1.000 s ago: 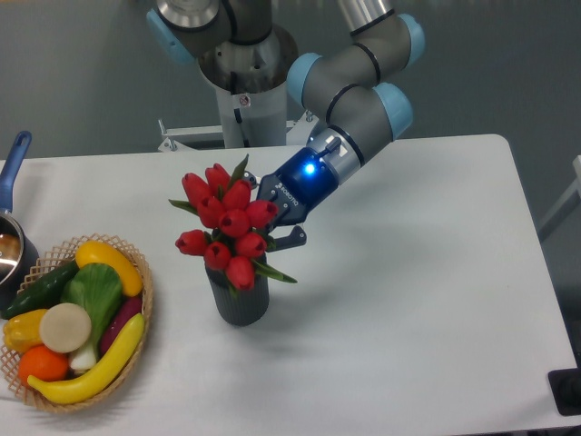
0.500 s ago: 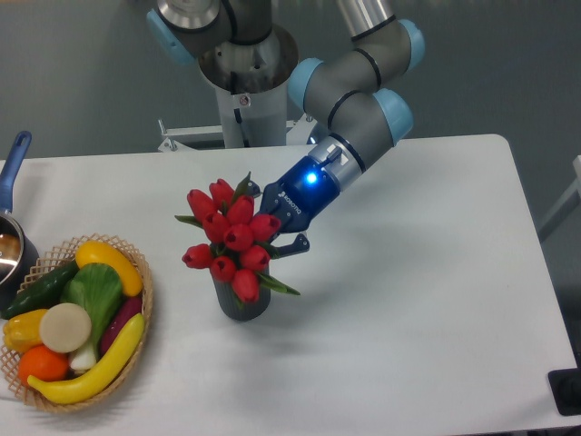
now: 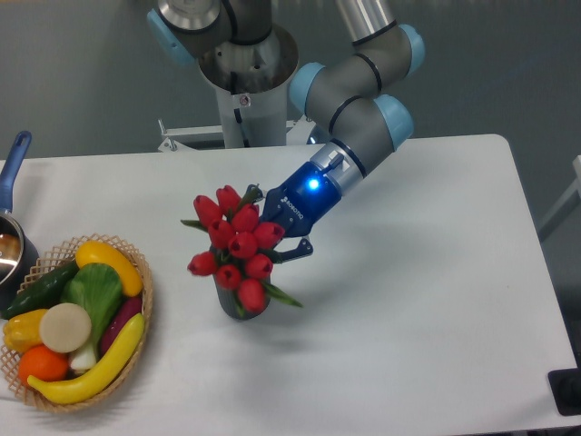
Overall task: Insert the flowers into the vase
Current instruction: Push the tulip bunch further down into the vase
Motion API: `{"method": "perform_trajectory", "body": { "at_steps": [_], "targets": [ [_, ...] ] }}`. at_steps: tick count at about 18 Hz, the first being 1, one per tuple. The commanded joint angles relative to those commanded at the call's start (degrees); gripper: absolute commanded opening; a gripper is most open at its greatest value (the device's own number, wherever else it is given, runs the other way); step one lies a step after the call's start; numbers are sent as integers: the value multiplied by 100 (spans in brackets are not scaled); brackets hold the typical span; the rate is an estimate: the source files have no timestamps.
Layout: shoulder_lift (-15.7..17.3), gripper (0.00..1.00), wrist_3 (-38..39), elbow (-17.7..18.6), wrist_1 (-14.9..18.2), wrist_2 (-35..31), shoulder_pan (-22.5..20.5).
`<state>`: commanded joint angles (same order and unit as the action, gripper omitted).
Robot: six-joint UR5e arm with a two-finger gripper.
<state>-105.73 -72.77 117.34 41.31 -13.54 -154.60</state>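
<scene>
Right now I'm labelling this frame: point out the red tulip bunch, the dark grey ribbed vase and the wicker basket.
Red tulip bunch (image 3: 238, 243), fixed camera, central bud.
Dark grey ribbed vase (image 3: 229, 301), fixed camera, left wall.
Wicker basket (image 3: 143, 272), fixed camera, right rim.

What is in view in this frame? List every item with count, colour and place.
flowers: one bunch, red buds with green leaves, table centre, over the vase
vase: one, dark grey, beneath the flowers
basket: one, tan wicker, left front
toy vegetables: several, yellow, green, orange, white, purple, in the basket
pot: one, dark with blue handle, left edge
table: one, white
gripper: one, blue and black, right of the flowers, among the stems
</scene>
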Motion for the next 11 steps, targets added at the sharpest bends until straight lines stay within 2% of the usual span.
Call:
{"method": "perform_trajectory", "body": {
  "at_steps": [1,2,4,5,8,11],
  "targets": [
    [0,85,-9,-18,-9,0,-9],
    [0,91,-44,-61,0,-9,-18],
    [0,94,-79,-53,9,-9,-44],
    [0,99,-105,-44,9,-17,-79],
    [17,100,-141,-53,0,-122,-88],
    [149,100,-254,-53,0,-543,-97]
  ]
}}
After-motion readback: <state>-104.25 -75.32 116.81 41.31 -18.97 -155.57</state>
